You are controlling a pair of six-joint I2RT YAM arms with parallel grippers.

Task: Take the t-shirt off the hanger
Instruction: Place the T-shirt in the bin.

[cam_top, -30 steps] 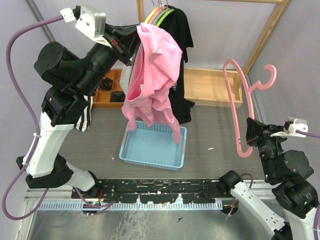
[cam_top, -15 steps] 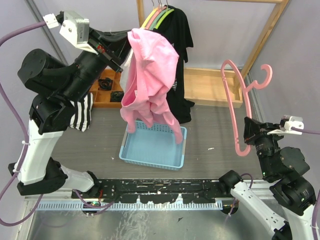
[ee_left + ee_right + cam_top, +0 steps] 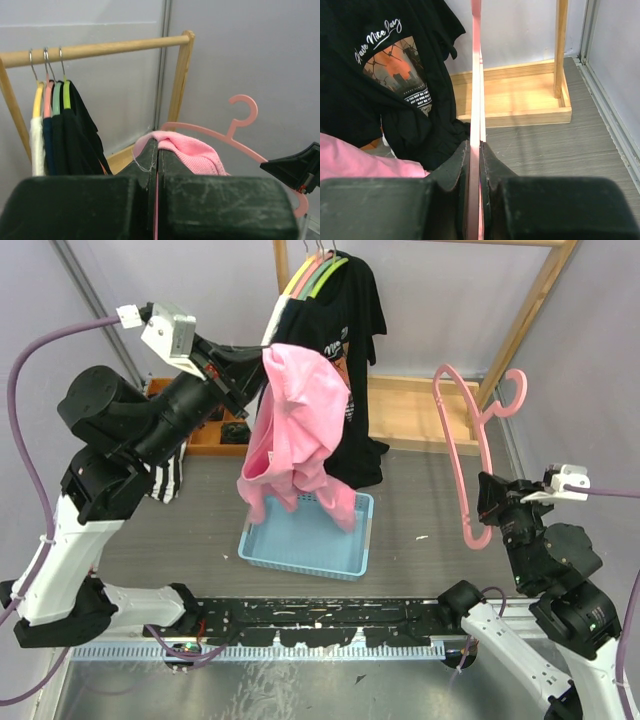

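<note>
The pink t-shirt (image 3: 297,425) hangs bunched in the air, off the hanger, with its lower end dangling over the blue basket (image 3: 312,545). My left gripper (image 3: 262,362) is shut on its top fold; the left wrist view shows pink cloth (image 3: 192,149) draped over the closed fingertips (image 3: 158,146). The bare pink hanger (image 3: 456,445) stands upright at the right, apart from the shirt. My right gripper (image 3: 484,512) is shut on its shoulder bar, and the right wrist view shows the bar (image 3: 476,75) pinched between the jaws (image 3: 475,150).
A wooden rack (image 3: 420,415) at the back holds several hangers with black t-shirts (image 3: 352,330). A wooden tray (image 3: 215,432) with dark items sits at the back left, beside a striped garment (image 3: 165,475).
My left arm has lowered the pink t-shirt toward the basket. The right gripper has carried the hanger a little to the left.
</note>
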